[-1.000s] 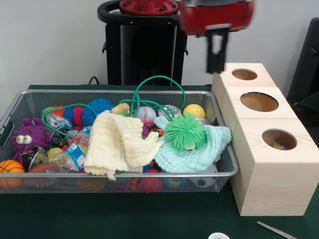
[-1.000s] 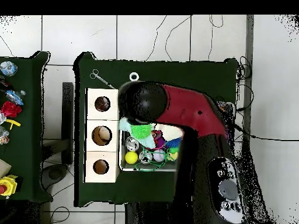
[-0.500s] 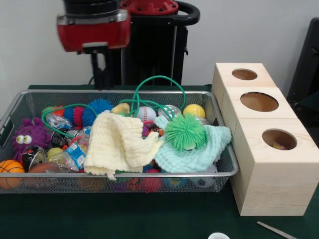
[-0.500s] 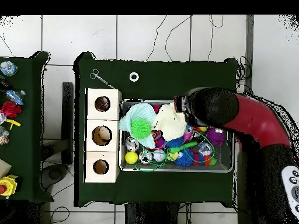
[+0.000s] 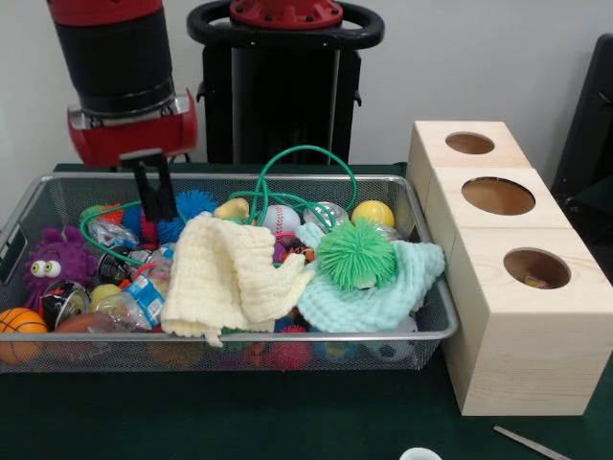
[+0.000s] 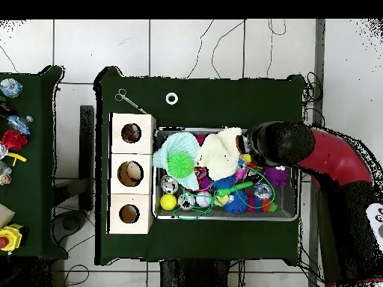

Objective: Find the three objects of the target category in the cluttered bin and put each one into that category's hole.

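The silver wire-mesh bin (image 5: pixel 230 337) is packed with toys: a yellow cloth (image 5: pixel 225 278), a mint cloth (image 5: pixel 378 302), a green spiky ball (image 5: pixel 356 254), a baseball (image 5: pixel 281 218), a yellow ball (image 5: pixel 373 212) and a purple monster toy (image 5: pixel 53 264). My gripper (image 5: pixel 158 206) hangs low over the bin's far left, tips beside a blue spiky ball (image 5: pixel 194 204), closed and empty. The mid-sized hole (image 5: pixel 536 268) is in the nearest wooden box, with a small object inside. In the overhead view my arm (image 6: pixel 280 142) hides the gripper above the bin (image 6: pixel 224 218), and the hole (image 6: pixel 131 133) shows.
The widest hole (image 5: pixel 498 195) and the smallest hole (image 5: pixel 469 143) lie behind the nearest box. A green cord (image 5: pixel 297 153) loops above the bin's far rim. A metal tool (image 5: pixel 527 443) and a white ring (image 5: pixel 421 454) lie on the green table in front.
My arm has swung from over the bin's right part across to the bin's left end and has come down, so the gripper now hangs above the toys.
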Robot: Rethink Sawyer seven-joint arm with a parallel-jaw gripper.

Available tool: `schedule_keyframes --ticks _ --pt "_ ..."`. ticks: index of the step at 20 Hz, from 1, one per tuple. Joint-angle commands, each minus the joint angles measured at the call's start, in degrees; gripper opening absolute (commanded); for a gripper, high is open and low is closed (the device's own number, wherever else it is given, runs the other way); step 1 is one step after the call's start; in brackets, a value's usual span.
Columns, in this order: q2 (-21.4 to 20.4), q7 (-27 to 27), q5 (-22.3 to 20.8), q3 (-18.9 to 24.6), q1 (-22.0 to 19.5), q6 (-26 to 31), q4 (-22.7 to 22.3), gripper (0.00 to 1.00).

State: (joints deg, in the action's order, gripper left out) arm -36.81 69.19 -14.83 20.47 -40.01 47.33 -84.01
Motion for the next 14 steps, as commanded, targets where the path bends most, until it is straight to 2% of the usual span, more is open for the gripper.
schedule_keyframes --ticks 1,7,8,12,14 --pt "4.11 -15.34 -6.08 8.67 -0.32 1.0 -1.54 0.0" --pt "3.98 -17.06 -7.82 10.91 -1.87 4.05 -0.41 0.0" --pt "4.01 -16.96 -8.29 12.09 -2.79 4.2 -0.8 1.0" --pt "3.97 -15.61 -8.35 12.42 -2.99 4.42 -0.37 1.0" --pt "3.74 -12.31 -7.16 12.29 -2.98 4.86 -0.09 1.0"
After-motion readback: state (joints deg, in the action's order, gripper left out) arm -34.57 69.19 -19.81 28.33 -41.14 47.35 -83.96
